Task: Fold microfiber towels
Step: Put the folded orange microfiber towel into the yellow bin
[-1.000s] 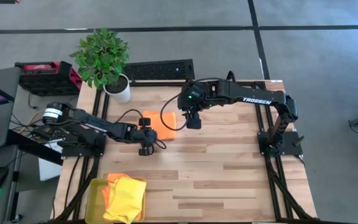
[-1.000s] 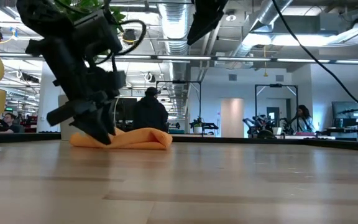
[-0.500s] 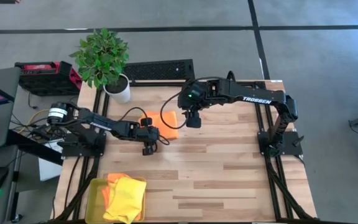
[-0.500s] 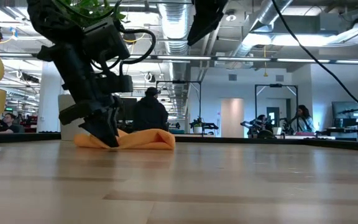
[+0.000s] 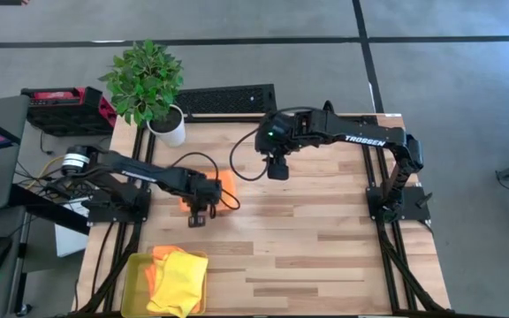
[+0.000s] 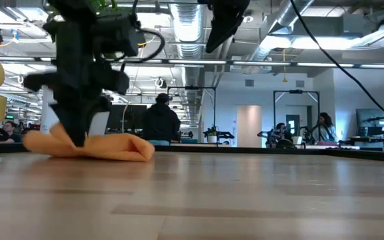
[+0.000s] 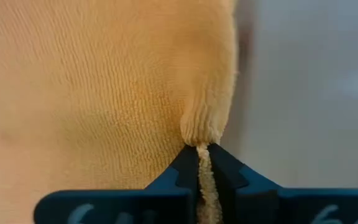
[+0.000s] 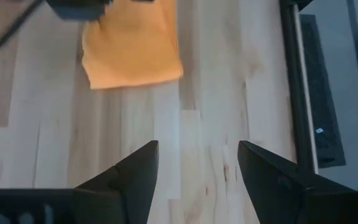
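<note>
A puckered edge of the soft, ribbed orange microfiber towel [image 7: 104, 93] is pinched between the closed left gripper [image 7: 202, 163] fingers, while the right gripper [image 8: 197, 163] is held open above bare wood.

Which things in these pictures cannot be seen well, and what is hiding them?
- Orange towel: in the high view, the left arm covers most of it, so its folds cannot be made out.
- Left claw: the left wrist view cuts its fingers off at the bottom edge.
- Tray: in the high view, the yellow towel hides what lies beneath.
- Right claw: the low view cuts it off at the top edge.
</note>
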